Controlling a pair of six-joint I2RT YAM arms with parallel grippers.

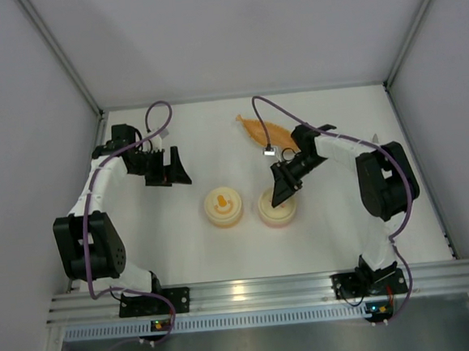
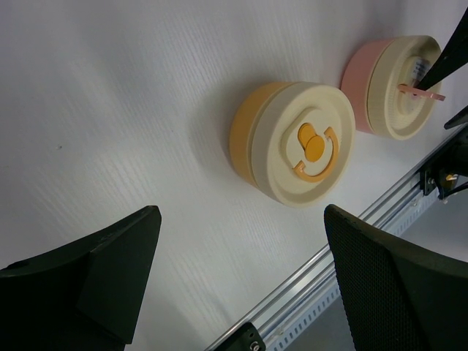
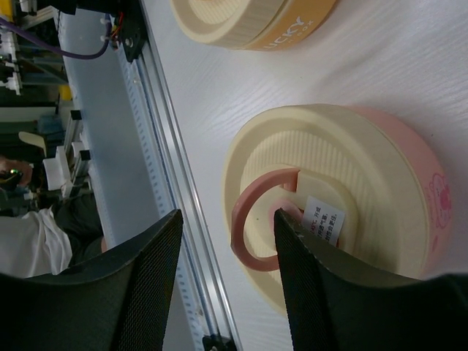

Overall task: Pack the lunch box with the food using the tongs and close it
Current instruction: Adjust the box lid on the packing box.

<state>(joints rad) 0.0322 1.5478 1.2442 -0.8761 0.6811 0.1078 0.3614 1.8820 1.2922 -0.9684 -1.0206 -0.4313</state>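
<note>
Right gripper [image 3: 228,219], part-open, straddles the ring handle [image 3: 239,223] atop the pink lunch box [image 3: 417,175], left gripper [image 2: 241,212] gaping well left of it (tongs, food unseen); an off-centre pinch may drag the box.

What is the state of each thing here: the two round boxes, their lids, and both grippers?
Yellow box: closed.
Pink box: closed, ring handle raised.
Left gripper: jaws open, empty.
Right gripper: jaws open at the ring handle.
</note>
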